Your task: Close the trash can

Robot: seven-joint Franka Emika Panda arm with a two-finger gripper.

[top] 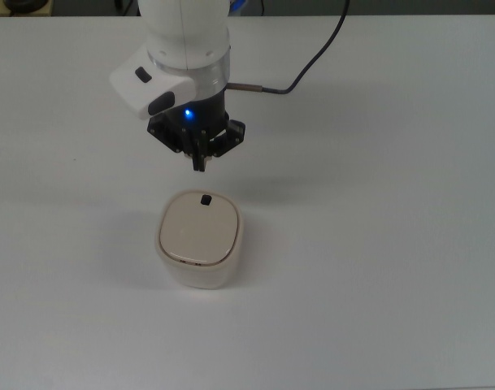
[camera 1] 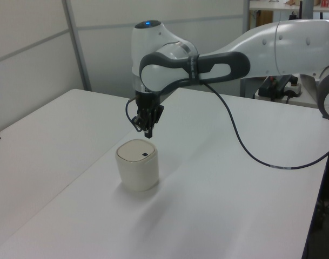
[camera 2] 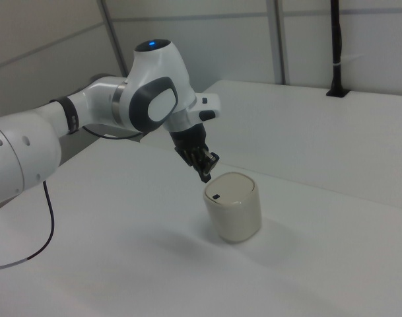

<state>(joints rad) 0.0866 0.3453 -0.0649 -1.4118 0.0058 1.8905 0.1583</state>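
- The trash can (top: pixel 200 240) stands upright on the white table (top: pixel 377 244), towards the middle of it, with bare tabletop all round.
- Its flat lid (top: pixel 198 230) lies level in the rim, so to my eye the can looks shut, or as good as.
- A tiny black tab (top: pixel 205 199) sits on the lid at the edge nearest the arm.
- The gripper (top: pixel 199 163) hangs in the air above and just behind that edge, touching nothing; in the left view it is clearly off the can, pointing down.
- Its two fingers are drawn together into one dark point, with nothing between them.
- A black cable (camera 1: pixel 245 151) loops from the arm across the table, well apart from the can.
- I would guess the can is light, thin, smooth plastic: stiff enough, but likely to slide or tip if shoved from the side.
- The lid looks like a swinging one, so a gentle press straight down near the tab would suit better than any grasp.
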